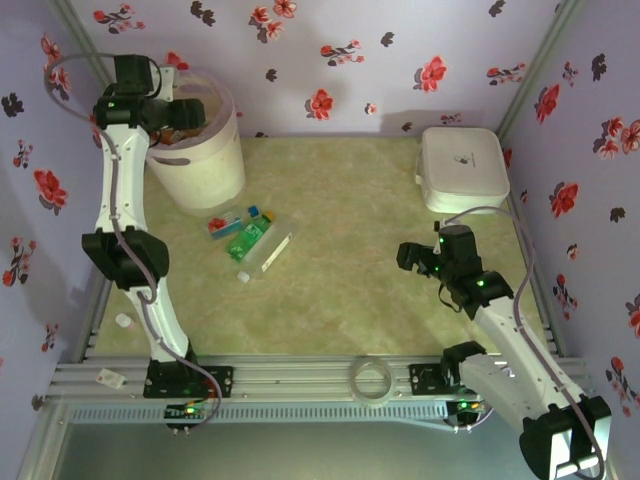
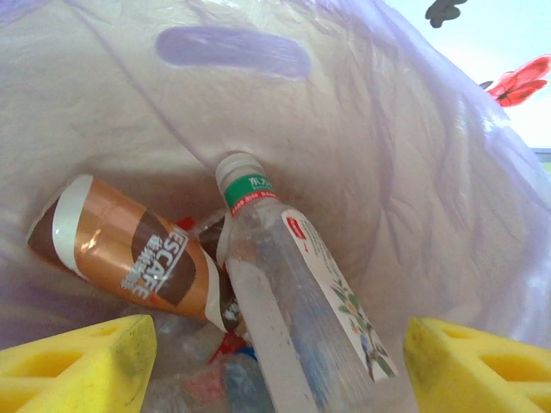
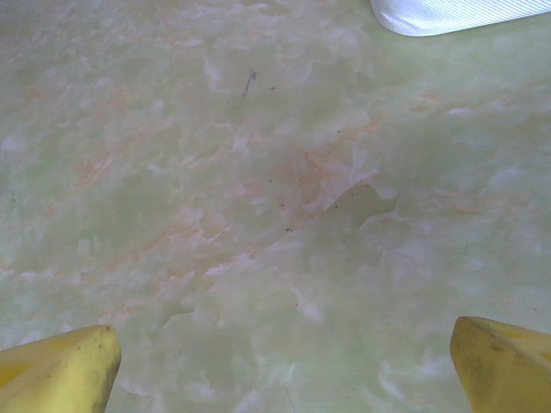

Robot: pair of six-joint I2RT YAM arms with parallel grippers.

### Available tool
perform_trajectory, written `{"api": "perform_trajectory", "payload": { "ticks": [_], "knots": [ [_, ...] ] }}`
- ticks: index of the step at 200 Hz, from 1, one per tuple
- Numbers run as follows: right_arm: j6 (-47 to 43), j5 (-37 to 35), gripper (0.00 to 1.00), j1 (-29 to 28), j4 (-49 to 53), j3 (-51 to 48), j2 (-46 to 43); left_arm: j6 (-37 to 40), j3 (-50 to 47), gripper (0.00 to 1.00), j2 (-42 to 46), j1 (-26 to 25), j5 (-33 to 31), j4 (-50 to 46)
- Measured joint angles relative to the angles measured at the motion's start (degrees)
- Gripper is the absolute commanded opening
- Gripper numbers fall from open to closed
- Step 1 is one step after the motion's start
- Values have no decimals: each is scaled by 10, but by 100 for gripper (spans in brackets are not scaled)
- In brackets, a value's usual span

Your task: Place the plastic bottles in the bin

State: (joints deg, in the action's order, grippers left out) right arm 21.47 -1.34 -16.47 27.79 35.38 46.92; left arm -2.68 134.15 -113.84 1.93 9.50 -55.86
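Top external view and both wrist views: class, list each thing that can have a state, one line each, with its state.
bin, upright, bottles inside.
clear bottle, in the bin, cap on.
orange-brown bottle, in the bin, on its side.
green bottle, lying on the table, not binned.
white box, lid shut.
left gripper, open, empty, over the bin.
right gripper, open, empty, above the table.

Both grippers spread wide, left arm stretched far

Top view: left arm (image 1: 118,190) reaches to 11 o'clock, wrist bent, left gripper (image 2: 275,366) aimed down, yellow fingers (image 2: 77,366) well apart, gripping nothing. At 4 o'clock right arm (image 1: 500,320) is folded, right gripper (image 3: 284,366) jaws wide, empty.
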Motion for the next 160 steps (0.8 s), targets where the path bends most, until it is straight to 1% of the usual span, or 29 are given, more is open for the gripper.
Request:
{"api": "perform_trajectory", "payload": {
  "ticks": [20,42,62,81,92,107,122,135,151,160],
  "knots": [
    [0,0,99,0,0,0,0,-3,-33,74,54,-1,-5,14],
    [0,0,99,0,-5,0,11,-2,-65,72,138,-6,-21,26],
    [0,0,99,0,-12,0,30,-2,-89,72,216,-25,-44,30],
    [0,0,99,0,-17,0,41,-2,-131,73,280,-75,-73,33],
    [0,0,99,0,-22,0,45,-2,-175,74,311,-117,-93,36],
    [0,0,99,0,-26,0,48,-2,-236,76,331,-175,-111,37],
    [0,0,99,0,-26,0,52,-7,-303,81,332,-226,-121,40],
    [0,0,99,0,-26,0,54,-16,-367,85,321,-261,-127,49],
    [0,0,99,0,-26,1,57,-26,-439,89,304,-290,-130,60],
    [0,0,99,0,-26,2,61,-35,-480,95,298,-300,-129,71]
  ]
}}
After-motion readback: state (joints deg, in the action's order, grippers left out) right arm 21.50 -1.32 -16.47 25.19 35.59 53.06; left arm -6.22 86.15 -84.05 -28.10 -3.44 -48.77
